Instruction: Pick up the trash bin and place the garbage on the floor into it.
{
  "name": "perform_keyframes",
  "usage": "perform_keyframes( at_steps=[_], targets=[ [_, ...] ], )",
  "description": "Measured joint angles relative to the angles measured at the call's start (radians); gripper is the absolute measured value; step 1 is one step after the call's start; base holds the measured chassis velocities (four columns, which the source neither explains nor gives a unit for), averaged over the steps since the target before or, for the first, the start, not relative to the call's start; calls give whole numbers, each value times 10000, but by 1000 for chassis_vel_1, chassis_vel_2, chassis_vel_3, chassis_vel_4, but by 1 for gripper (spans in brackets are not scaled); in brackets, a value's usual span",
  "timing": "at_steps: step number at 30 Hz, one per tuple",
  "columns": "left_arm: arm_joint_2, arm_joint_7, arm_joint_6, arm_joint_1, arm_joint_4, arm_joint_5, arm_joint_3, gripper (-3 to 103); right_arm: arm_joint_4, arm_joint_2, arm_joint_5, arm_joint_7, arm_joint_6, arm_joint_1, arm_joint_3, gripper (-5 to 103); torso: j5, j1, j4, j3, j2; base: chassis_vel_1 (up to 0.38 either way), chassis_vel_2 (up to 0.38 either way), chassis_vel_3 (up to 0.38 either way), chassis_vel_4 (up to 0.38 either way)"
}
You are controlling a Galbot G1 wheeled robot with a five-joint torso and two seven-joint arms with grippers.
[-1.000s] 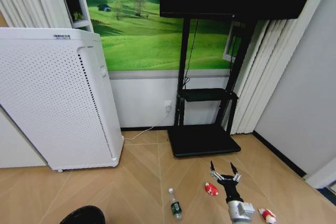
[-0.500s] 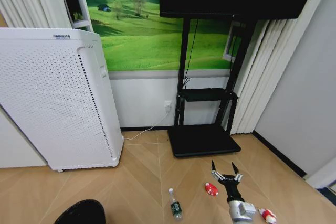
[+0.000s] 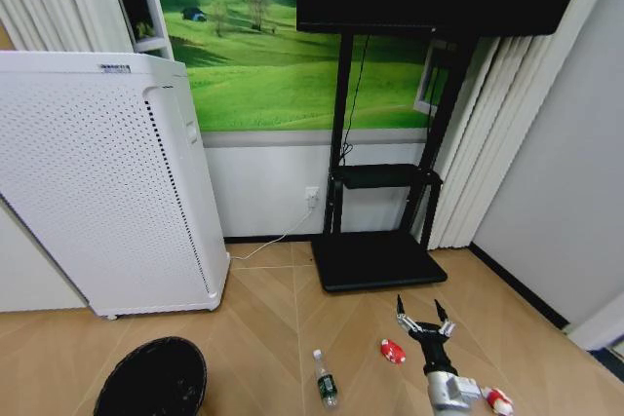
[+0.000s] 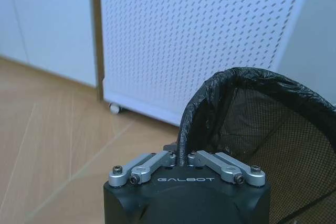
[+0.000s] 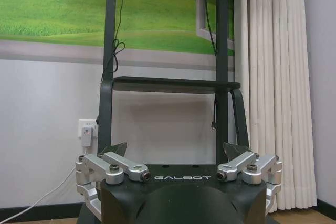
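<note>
The white appliance [image 3: 102, 182] stands on the floor [image 3: 263, 328] at the robot's left, against the wall. To its right, the black stand [image 3: 375, 258] rests its flat base on the floor below the dark screen.

The trash bin [image 3: 153, 379] sits at the lower left of the head view, in front of the appliance, its open mouth facing up. In the left wrist view, the left gripper [image 4: 181, 157] has its jaws closed on the rim of the bin, with the mesh wall extending away beyond them.

The right gripper [image 3: 424, 316] hangs low over the floor, in front of the stand base. Its jaws are spread wide and hold nothing.

The garbage lies on the floor:
- The bottle [image 3: 326, 380] lies left of the right gripper.
- The red packet [image 3: 392, 351] lies just beside the right gripper.
- The wrapper [image 3: 497, 399] lies to the right of the right arm.
</note>
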Motion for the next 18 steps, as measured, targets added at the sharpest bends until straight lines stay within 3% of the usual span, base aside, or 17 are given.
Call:
perform_keyframes(
  at_steps=[5,18],
  targets=[
    [-100,556,-623,68,-53,263,105,3,67,173,-383,-436,243,-583,-6,100,-1,0,-2,0,1,0,0,0,0],
    [-216,669,-1261,101,200,209,119,3,129,407,-1004,-581,544,-1050,-303,100,1,0,0,0,2,22,20,-19,-18]
  ],
)
